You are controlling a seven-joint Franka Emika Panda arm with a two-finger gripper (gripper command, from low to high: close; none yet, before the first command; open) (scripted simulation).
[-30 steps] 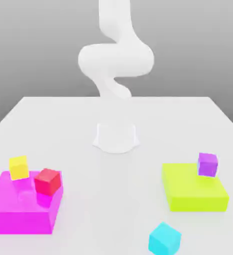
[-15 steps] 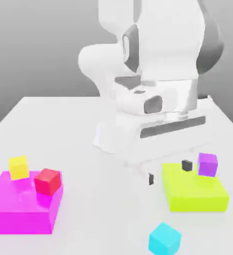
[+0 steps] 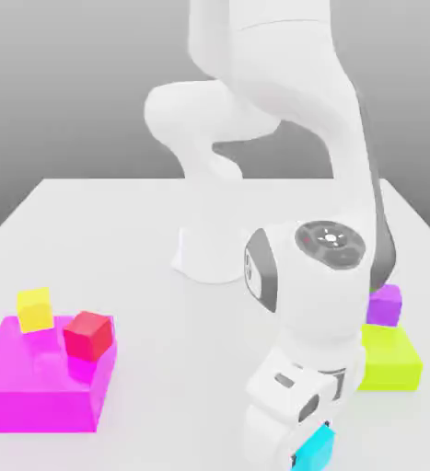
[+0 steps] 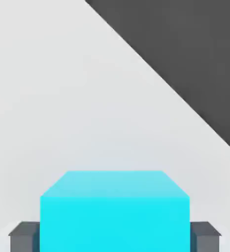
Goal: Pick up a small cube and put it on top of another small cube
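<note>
Cyan cube (image 4: pixel 115 211) clamped between gripper (image 4: pixel 115 236) fingers (image 4: pixel 23 237), white table (image 4: pixel 62 98) beneath, arm lowered near lime block (image 3: pixel 390 359).

You will find no text, label, brand, number or sign that can be read in these pictures.
</note>
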